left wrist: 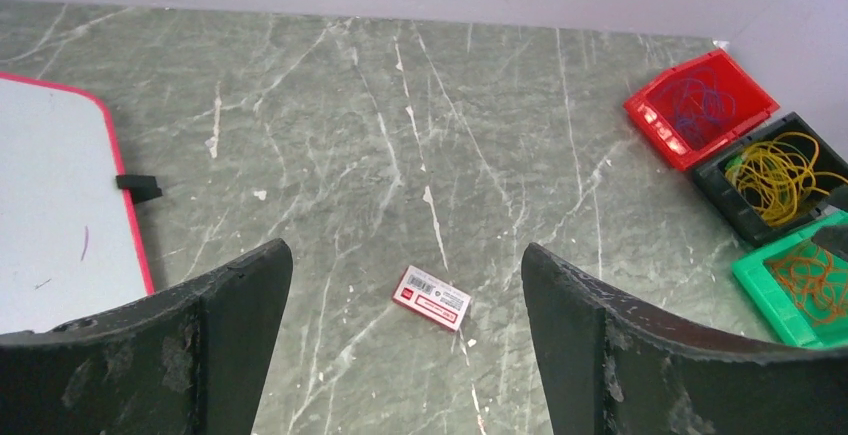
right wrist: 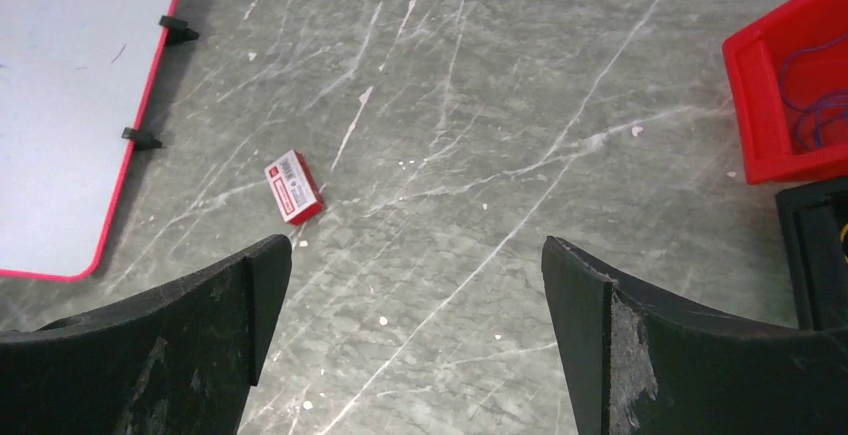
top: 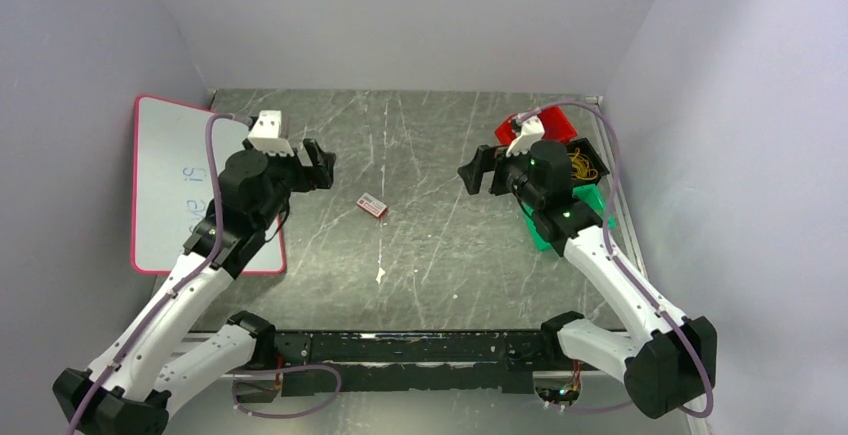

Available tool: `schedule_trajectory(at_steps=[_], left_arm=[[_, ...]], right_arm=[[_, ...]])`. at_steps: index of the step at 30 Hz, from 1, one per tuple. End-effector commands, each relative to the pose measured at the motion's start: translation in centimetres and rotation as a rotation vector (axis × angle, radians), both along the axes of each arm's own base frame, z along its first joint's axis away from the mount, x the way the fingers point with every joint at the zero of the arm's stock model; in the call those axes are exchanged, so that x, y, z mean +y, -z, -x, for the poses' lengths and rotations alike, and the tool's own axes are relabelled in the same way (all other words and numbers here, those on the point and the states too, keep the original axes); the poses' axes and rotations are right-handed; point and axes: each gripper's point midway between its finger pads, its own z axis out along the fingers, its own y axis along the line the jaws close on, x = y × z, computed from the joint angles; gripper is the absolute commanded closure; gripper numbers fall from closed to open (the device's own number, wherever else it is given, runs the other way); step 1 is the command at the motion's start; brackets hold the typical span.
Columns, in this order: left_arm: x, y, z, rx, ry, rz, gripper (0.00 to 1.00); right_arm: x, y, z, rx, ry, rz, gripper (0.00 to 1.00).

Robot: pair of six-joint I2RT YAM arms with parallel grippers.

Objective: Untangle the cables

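Both grippers hang over the marble-patterned table [top: 430,255] with nothing in them: the left gripper [top: 322,167] has its jaws spread wide, and so does the right gripper [top: 472,173]. The cables lie at the table's right side, well apart from the left gripper and close beside the right arm's wrist. Yellow cables [left wrist: 775,177] are coiled in a black bin [left wrist: 712,187], orange cables [left wrist: 812,280] in a green bin [left wrist: 752,283], and bluish cables [left wrist: 700,105] in a red bin [left wrist: 650,120]. From above, the right arm covers most of the green bin, and the left wrist view cuts it off at the frame edge. A small red-and-white box [top: 372,205] lies between the grippers, its print unreadable.
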Motion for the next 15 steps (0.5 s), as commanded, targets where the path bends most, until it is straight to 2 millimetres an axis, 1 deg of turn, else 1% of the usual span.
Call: schedule_trajectory(at_steps=[1,5,9,13,15], left_arm=[[1.9,0.8,0.5,0.033,-0.085,-0.008,0.11],[2.5,1.0,0.9,0.039,-0.111,-0.012,0.11],[2.8,1.2,1.1,0.052,-0.131,-0.005,0.1],[3.0,1.4,1.5,0.065,-0.138,0.01,0.1],[3.4,1.5,1.7,0.056,-0.155,0.011,0.1]], right_arm=[[-1.3,0.0,0.4,-0.042,0.051,0.041,0.0],[-2.7,-0.5,0.7,-0.094,0.129,0.017,0.0],[-2.7,-1.3,1.1,-0.14,0.118,0.006,0.0],[-2.9,-1.6,1.1,-0.16,0.12,0.014,0.0],[-2.9,-1.6,1.2,-0.178,0.115,0.021,0.0]])
